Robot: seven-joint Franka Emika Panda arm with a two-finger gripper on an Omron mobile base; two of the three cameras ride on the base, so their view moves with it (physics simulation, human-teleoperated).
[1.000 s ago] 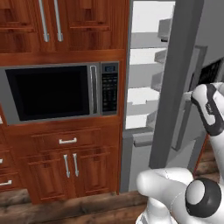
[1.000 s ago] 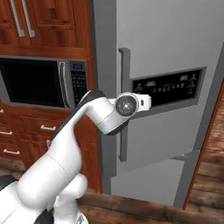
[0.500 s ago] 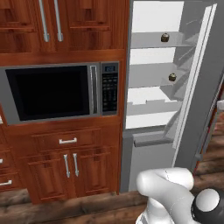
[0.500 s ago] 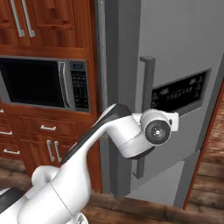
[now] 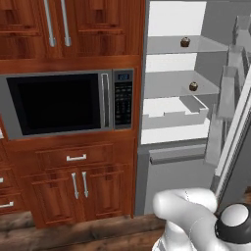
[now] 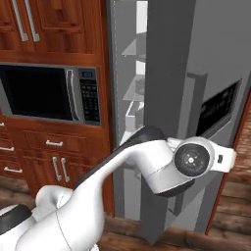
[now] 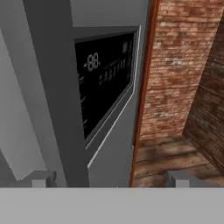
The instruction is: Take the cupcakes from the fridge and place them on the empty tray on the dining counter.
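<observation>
The fridge (image 5: pixel 169 125) stands open, its white inside showing. Two cupcakes rest on the glass shelves, one on the upper shelf (image 5: pixel 185 42) and one a shelf lower (image 5: pixel 193 87). The fridge door (image 6: pixel 171 88) is swung wide to the right. In the hand view my gripper (image 7: pixel 109 181) is open, its fingertips (image 7: pixel 41 179) far apart. The door's long handle (image 7: pixel 57 109) runs up just inside the left fingertip, with the black dispenser panel (image 7: pixel 105 78) behind it. No finger grips the handle. The tray and the dining counter are out of view.
A black-windowed microwave (image 5: pixel 63 103) sits in reddish wood cabinets (image 5: pixel 73 186) left of the fridge. A brick wall (image 7: pixel 179 65) and wooden floor (image 7: pixel 166 157) lie beyond the door's edge. My arm (image 6: pixel 147 157) reaches across the front of the open door.
The fridge door has swung further open to the right, uncovering both cupcakes. My hand travelled right and down with it, and the fingers have spread off the handle.
</observation>
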